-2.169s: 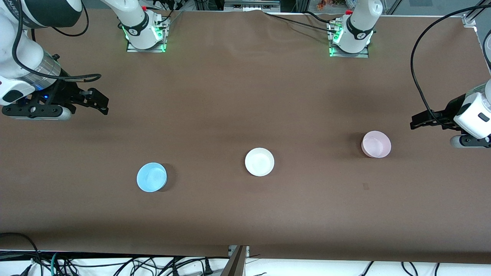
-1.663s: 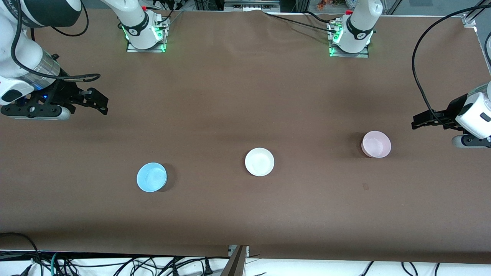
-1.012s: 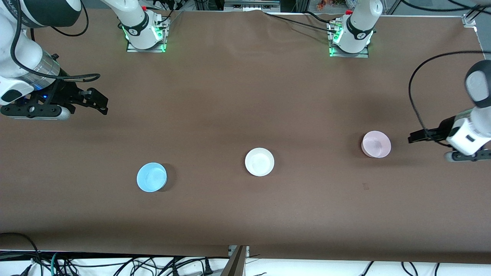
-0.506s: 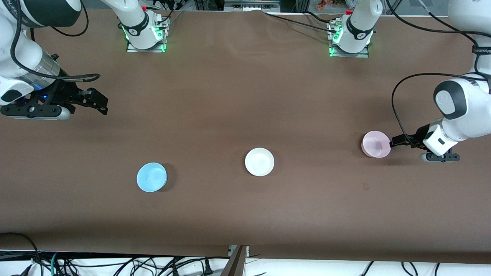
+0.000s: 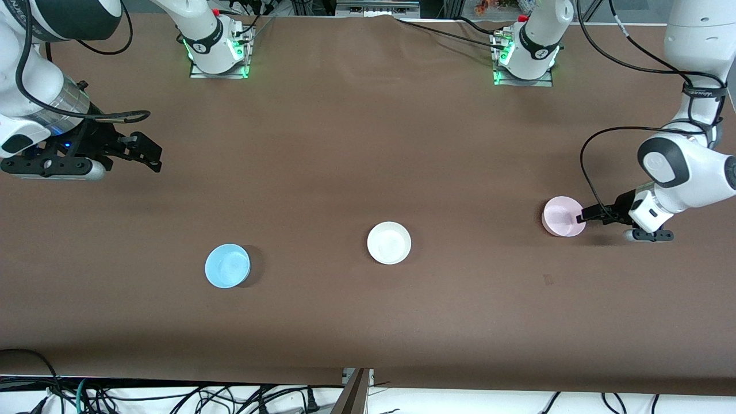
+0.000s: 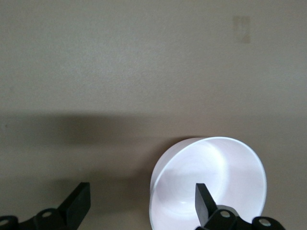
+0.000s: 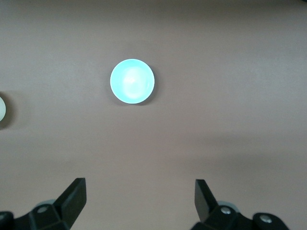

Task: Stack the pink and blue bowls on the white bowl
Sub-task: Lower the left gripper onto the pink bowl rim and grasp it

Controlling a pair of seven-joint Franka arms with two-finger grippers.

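The brown desk holds three small bowls, set well apart in a row. The white bowl sits in the middle, so both arms can reach it. The blue bowl lies toward the right arm's end and a bit nearer the front camera. The pink bowl lies toward the left arm's end. Nothing is stacked yet.

The left gripper is low at the pink bowl. Its jaws are wide open and hold nothing. In the left wrist view one finger is inside the pink bowl and the other finger is outside, so the wall is between them, likely ready to be pinched.

The right gripper waits up high over the right arm's end of the desk. Its jaws are wide open and empty too. It looks down on the blue bowl.
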